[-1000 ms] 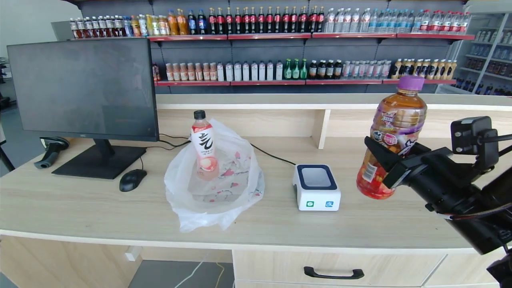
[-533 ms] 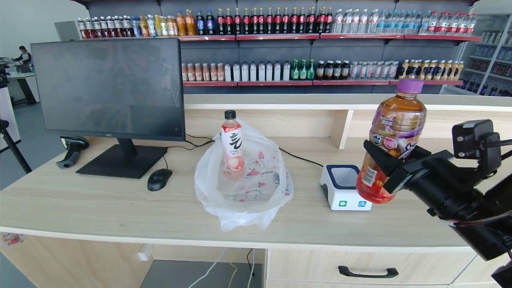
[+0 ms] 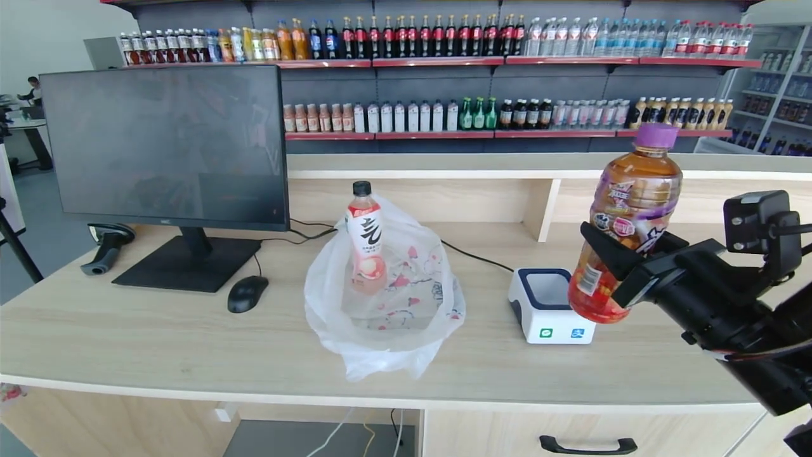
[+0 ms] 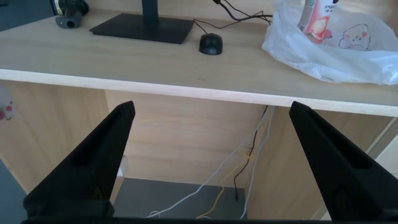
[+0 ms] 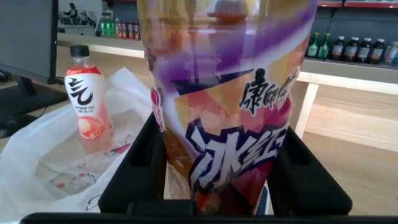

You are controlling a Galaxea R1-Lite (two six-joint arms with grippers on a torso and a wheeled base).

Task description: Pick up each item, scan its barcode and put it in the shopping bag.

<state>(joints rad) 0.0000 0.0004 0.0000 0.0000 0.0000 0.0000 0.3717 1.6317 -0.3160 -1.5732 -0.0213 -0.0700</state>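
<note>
Scanning step judged in hand: right gripper [image 3: 610, 266] clamped on tea bottle [image 3: 633, 190], upright above surface [image 3: 158, 343] right side, just beside scanner [image 3: 550, 306]. Next move needed barcode [image 3: 588, 277] facing scanner. Left gripper [image 4: 211, 112] fingers apart, below front edge.

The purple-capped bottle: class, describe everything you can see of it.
The purple-capped bottle is clear plastic, filled with an amber-to-red drink and wrapped in a purple, orange and white label with a barcode low on its side. It is nearly upright, clamped at mid-body in the right pincer, held clear of the counter, close to the white scanner.
</note>
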